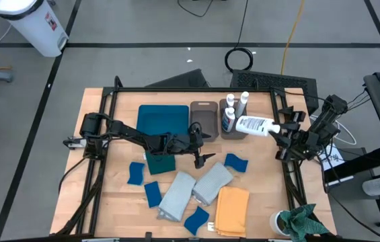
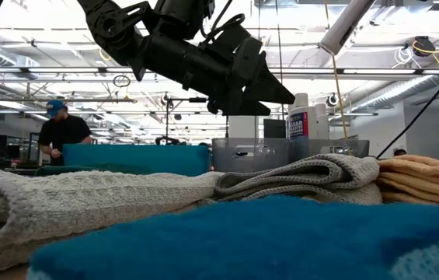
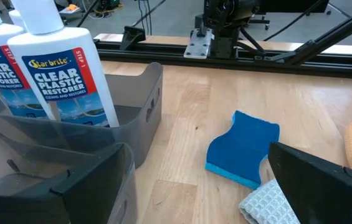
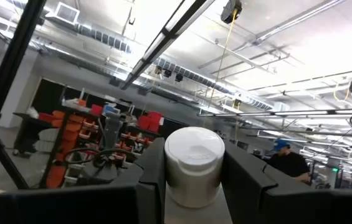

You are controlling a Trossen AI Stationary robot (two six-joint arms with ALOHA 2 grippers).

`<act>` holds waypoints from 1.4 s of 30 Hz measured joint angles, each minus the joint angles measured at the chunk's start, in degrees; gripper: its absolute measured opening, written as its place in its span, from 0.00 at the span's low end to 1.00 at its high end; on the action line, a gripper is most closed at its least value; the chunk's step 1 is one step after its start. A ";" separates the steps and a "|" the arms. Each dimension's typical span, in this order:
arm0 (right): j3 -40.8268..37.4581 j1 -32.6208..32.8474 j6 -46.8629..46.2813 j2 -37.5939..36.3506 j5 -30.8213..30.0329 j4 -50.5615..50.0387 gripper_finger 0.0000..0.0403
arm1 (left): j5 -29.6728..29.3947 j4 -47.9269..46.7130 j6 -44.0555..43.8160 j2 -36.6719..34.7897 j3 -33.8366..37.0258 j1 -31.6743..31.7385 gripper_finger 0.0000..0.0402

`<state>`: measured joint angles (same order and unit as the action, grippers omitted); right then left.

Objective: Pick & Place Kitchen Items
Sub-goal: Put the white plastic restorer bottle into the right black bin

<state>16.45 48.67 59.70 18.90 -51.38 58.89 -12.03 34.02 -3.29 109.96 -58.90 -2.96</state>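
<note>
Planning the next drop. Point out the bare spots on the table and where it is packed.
Bare wood lies left of the teal tray, and between the bottle bin and the lone blue sponge. The front middle is crowded with grey cloths, sponges and the mustard cloth.

White bottles [image 1: 255,125] with blue labels. Blue sponges [image 1: 237,162]. Pale grey waffle-knit cloths [image 1: 211,183], one mustard yellow [image 1: 232,210], one dark teal [image 1: 161,162]. Teal tray [image 1: 163,119]. Grey-brown bins [image 1: 204,121]. Green rag [image 1: 302,222] at 4 o'clock. Pale wood tabletop [image 1: 116,195].
</note>
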 joint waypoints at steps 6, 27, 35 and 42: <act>0.00 -2.89 -0.59 0.00 -1.90 2.13 0.23 | 0.00 0.00 0.00 -0.01 0.00 0.00 0.99; 0.00 -21.96 -7.65 6.87 -13.39 0.68 0.23 | 0.07 0.07 -0.44 0.00 -0.01 1.25 0.99; 0.14 -25.05 -9.83 9.01 -16.29 0.36 0.23 | 0.13 0.07 -0.52 -0.01 0.00 1.25 0.99; 2.34 -25.01 -14.77 9.46 -17.41 -7.86 0.23 | 0.18 0.04 -0.52 -0.01 0.00 1.24 0.99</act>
<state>18.78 23.66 44.93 28.36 -68.79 51.03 -11.86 34.06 -3.81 109.95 -58.90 -1.72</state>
